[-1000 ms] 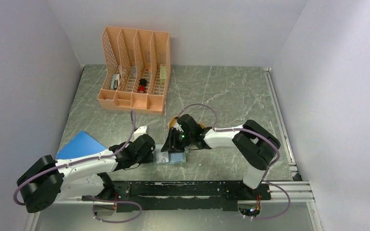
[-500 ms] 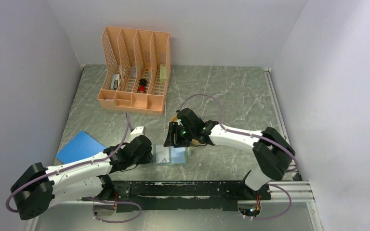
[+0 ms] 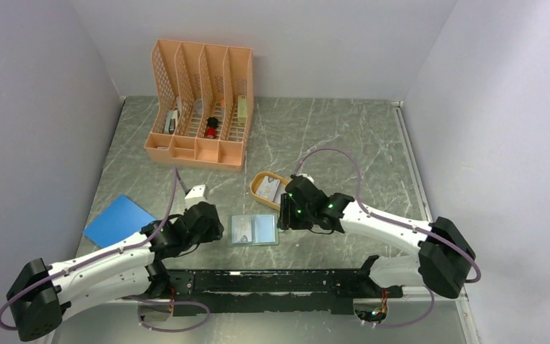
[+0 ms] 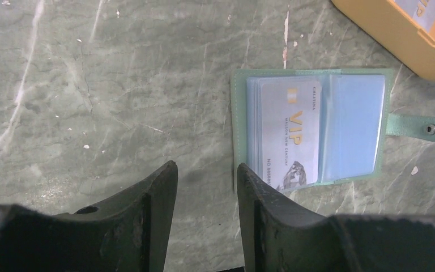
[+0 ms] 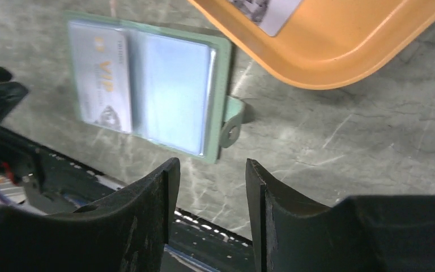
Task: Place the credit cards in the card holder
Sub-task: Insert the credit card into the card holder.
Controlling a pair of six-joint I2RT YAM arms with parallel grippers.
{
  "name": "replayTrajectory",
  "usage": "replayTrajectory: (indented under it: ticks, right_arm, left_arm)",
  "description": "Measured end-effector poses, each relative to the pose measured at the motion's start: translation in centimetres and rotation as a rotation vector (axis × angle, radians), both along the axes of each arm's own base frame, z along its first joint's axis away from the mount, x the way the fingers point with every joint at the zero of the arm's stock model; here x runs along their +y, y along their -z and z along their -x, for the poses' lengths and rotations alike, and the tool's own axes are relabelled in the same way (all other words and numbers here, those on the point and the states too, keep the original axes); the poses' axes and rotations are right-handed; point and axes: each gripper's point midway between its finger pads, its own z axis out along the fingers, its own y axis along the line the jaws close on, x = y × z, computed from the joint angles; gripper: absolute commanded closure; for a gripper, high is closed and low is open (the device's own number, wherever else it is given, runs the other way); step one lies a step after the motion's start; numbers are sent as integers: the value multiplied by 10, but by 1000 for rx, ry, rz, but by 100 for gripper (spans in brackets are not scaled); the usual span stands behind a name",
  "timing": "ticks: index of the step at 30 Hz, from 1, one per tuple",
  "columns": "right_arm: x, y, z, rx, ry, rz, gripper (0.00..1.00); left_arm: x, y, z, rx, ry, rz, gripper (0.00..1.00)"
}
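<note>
Holder [image 4: 351,124]: open flat on desk [image 4: 90,85]; VIP card [image 4: 290,133] pocketed.
Tray [image 5: 340,51]: loose card [image 5: 267,11].
Left end effector [image 4: 205,171]: parted, empty.
Right end effector [image 5: 210,165]: parted, empty.

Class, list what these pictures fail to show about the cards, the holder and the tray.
Top view: how many cards lie in the orange tray; too small.
Right wrist view: the tray's card, cut off by the top edge.
Left wrist view: the card holder's near corner, behind the left gripper.
</note>
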Motion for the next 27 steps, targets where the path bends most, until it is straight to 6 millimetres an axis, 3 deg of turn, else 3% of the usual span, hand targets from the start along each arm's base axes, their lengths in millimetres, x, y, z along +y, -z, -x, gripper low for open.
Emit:
replayTrajectory:
  ticks: [5,11,16,20,25,27]
  right_arm:
    - [-8,23,0,32,15,82,53]
    - [-9,45,-3,56,13,137,76]
    - [-8,48,-5,54,9,144,92]
    - [-7,44,-10,30,5,150,99]
    - [-7,36,-15,-8,-4,150,97]
    - [-7,34,-17,-17,-7,151,78]
  left_arm:
    - [5,-2,1,-6,-10,-10,52]
    - [10,-5,3,-10,-19,-8,52]
    - [10,-6,3,-10,-23,-3,54]
    - [11,0,4,9,-27,-23,56]
    - [12,13,6,49,-36,-62,56]
    - [11,19,6,63,-37,-70,56]
